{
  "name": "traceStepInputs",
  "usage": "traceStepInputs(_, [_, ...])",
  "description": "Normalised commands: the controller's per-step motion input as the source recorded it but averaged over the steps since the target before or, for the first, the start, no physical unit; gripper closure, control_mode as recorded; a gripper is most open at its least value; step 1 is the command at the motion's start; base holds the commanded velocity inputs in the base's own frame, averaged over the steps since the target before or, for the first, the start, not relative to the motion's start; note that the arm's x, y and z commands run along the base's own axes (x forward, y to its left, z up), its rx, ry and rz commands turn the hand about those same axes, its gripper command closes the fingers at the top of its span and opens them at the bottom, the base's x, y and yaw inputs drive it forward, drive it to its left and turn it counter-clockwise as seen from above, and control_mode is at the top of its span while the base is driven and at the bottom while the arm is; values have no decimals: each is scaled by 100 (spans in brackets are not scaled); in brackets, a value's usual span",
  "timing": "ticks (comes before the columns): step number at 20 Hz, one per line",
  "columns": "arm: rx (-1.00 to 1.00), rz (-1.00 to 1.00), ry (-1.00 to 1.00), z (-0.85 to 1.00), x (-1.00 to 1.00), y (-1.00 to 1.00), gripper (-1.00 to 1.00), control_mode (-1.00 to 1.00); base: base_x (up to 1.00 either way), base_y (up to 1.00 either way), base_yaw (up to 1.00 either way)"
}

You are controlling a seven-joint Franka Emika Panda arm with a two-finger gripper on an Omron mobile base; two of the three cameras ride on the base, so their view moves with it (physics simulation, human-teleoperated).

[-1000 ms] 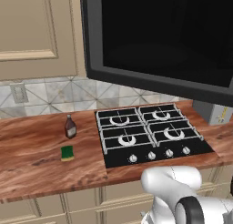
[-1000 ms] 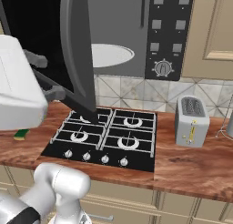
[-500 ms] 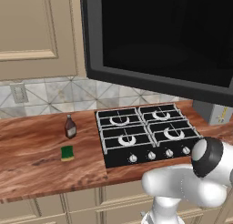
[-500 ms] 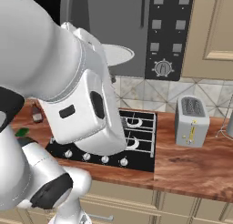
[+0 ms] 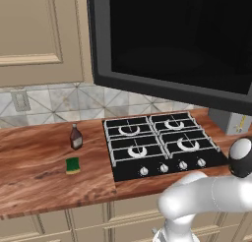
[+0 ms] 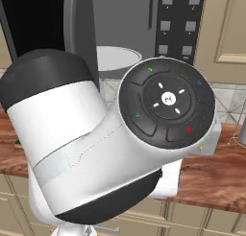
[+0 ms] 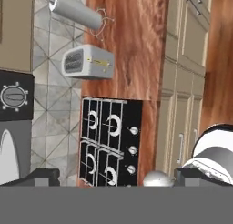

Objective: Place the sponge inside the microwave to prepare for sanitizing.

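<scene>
We see the sponge (image 5: 73,165) lying flat, green face up, on the wooden counter (image 5: 34,172) just left of the stove (image 5: 157,145), near a small brown bottle (image 5: 75,137). Its long axis runs roughly front-back. The microwave (image 6: 144,33) door hangs open above. Our gripper (image 7: 116,176) fingers stand spread, grasping nothing.

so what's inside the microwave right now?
Right base view shows the microwave door open, grey interior, with the white turntable inside. No sponge visible there; the arm covers the lower cavity. The sponge sits on the counter.
</scene>
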Motion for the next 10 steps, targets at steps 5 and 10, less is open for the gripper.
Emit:
traceStepInputs(5, [12,5,0,-31,0,0,-100,-100,0,0,0])
traceStepInputs(10, [7,8,1,-44,14,15,-100,-100,0,0,0])
